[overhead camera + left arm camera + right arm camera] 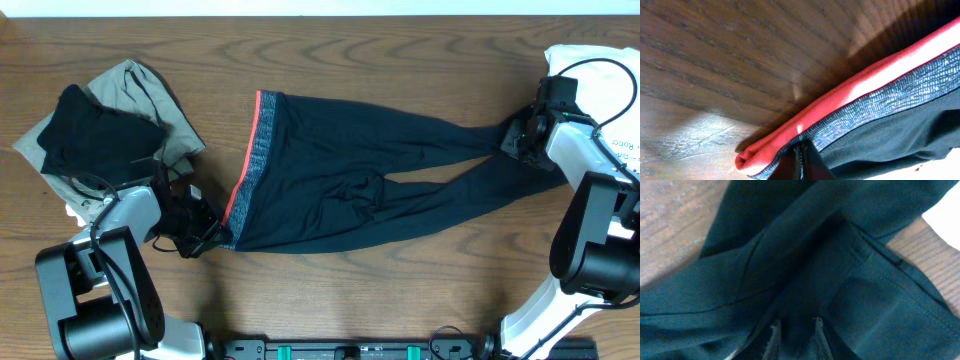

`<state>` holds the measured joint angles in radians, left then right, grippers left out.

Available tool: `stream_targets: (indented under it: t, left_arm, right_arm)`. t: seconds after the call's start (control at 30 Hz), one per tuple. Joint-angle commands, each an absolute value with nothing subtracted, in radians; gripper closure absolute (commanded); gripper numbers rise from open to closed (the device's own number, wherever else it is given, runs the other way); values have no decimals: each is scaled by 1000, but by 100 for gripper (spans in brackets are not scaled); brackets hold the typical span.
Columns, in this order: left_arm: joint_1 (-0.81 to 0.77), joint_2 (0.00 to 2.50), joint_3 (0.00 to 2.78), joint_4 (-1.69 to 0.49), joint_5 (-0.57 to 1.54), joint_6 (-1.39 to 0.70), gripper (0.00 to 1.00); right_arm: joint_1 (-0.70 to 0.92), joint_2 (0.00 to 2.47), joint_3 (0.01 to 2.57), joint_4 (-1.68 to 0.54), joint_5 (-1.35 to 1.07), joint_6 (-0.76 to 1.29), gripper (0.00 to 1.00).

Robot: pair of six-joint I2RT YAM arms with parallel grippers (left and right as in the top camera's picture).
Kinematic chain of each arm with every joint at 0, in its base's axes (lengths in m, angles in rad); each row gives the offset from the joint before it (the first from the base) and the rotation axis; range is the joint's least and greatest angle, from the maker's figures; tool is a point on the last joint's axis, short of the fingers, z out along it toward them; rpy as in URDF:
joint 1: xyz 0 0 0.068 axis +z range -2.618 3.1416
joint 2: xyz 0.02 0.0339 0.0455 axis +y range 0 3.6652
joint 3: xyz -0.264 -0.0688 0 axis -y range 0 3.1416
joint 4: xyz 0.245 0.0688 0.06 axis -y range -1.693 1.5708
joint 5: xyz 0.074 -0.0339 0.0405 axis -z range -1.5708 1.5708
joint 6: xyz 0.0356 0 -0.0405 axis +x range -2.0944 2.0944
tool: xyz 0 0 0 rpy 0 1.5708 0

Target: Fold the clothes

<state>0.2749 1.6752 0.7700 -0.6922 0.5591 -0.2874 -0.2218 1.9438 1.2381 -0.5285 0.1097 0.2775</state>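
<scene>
- The left hand [205, 233] sits low on the near left of the wooden tabletop [350, 300], at the near corner of the waistband [252, 160].
- In the left wrist view its fingers [807, 162] are drawn almost together, with only a thin slit between them, and they pinch the grey band right at that corner.
- Just beyond the fingers, the coral-red edge [860, 90] runs along the outside of the heathered grey band, with its end curled over on the wood.
- The clothes [320, 170] lie flat across the middle of the tabletop, with the waistband to the left and the 2 legs [430, 195] stretching to the right.
- The legs part a little past the crotch and converge again at the right hand [515, 135].
- In the right wrist view the fingertips [775, 335] stand a narrow gap apart. Bunched black fabric fills that gap, but the hand is not yet closed on the leg ends.
- At the far left, a black garment [95, 135] rests on top of an olive-grey garment [165, 100], well apart from the waistband.
- At the far right corner, a white printed garment [605, 75] lies just behind the right hand.
</scene>
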Motion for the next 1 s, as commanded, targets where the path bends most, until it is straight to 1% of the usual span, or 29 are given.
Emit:
stream_targets:
  t: [0.0, 0.03, 0.1, 0.3, 0.37, 0.53, 0.63, 0.83, 0.97]
  left_arm:
    - [284, 1692, 744, -691, 454, -277, 94]
    - [284, 1692, 744, -691, 454, -277, 94]
    - [284, 1692, 744, -691, 454, -277, 94]
    - [284, 1692, 744, -692, 454, -277, 94]
    - [284, 1692, 744, -692, 454, -277, 94]
    - [284, 1692, 744, -691, 454, -277, 94]
    - [284, 1692, 744, -691, 454, -277, 94]
    - [284, 1692, 744, -691, 454, -277, 94]
    - [284, 1692, 744, -691, 454, -277, 94]
  right_arm:
    - [-223, 1950, 1246, -536, 124, 277, 72]
    - [-223, 1950, 1243, -535, 124, 277, 71]
    - [-223, 1951, 1239, -535, 124, 277, 71]
    - [-223, 1984, 1236, -539, 123, 277, 89]
    - [-223, 1994, 1236, -540, 122, 277, 98]
    - [-223, 1977, 1240, -543, 123, 271, 99]
    - [-223, 1918, 1254, -565, 125, 252, 99]
    - [-253, 1699, 1268, -622, 124, 251, 99]
    - [-282, 1586, 1268, -737, 128, 250, 99]
